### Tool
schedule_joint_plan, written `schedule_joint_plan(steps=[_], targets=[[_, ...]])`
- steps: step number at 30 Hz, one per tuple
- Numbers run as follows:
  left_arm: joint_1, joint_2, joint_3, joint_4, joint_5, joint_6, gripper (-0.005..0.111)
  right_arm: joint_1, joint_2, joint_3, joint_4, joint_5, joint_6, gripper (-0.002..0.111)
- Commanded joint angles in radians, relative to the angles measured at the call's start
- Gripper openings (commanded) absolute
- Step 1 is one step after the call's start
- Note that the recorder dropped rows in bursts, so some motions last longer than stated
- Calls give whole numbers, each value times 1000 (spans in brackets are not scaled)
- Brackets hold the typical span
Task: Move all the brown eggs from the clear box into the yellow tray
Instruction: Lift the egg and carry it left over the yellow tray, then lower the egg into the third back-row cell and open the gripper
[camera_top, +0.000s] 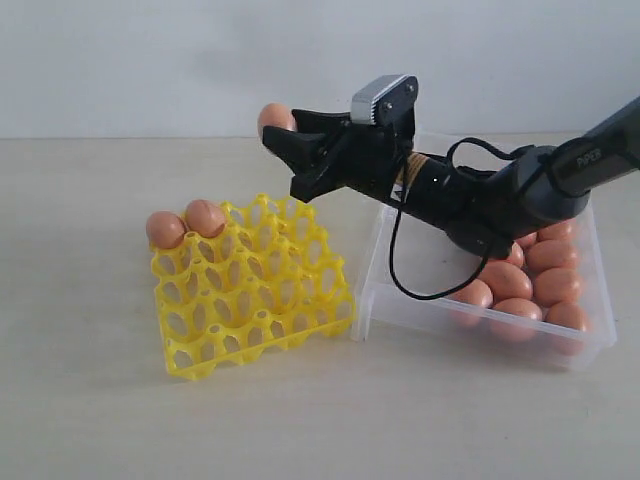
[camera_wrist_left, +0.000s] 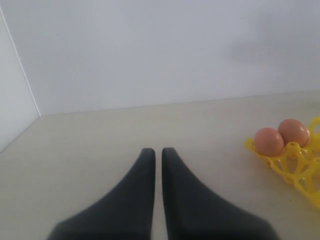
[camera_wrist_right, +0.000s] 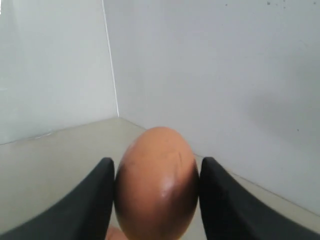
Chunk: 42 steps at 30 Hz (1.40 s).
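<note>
My right gripper (camera_top: 275, 128) is shut on a brown egg (camera_top: 272, 116), held in the air above the far edge of the yellow tray (camera_top: 250, 285). In the right wrist view the egg (camera_wrist_right: 156, 182) fills the space between both black fingers. Two brown eggs (camera_top: 185, 224) sit in the tray's far left cups, also seen as eggs (camera_wrist_left: 280, 137) in the left wrist view. Several more brown eggs (camera_top: 525, 285) lie in the clear box (camera_top: 400, 290), right of the tray. My left gripper (camera_wrist_left: 158, 152) hovers over bare table left of the tray, its fingers nearly together with nothing between them.
The right arm (camera_top: 500, 190) and its black cable (camera_top: 400, 265) cross over the clear box's left half. A pale wall stands behind the table. The beige table (camera_top: 100, 400) extends left of and in front of the tray.
</note>
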Motion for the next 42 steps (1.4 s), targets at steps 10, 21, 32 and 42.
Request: schedule_joint_plan(steps=[10,21,32,42], targets=[[-8,-1,4,0,-3,-5,4,40,110,-121,0,200,57,0],[-8,-1,4,0,-3,-5,4,72,179,-216,-142,236,145,0],[-8,-1,4,0,-3,-5,4,116,190,-234,-84,349,73,0],[-8,-1,4,0,-3,-5,4,116,195,-234,-26,402,26,0]])
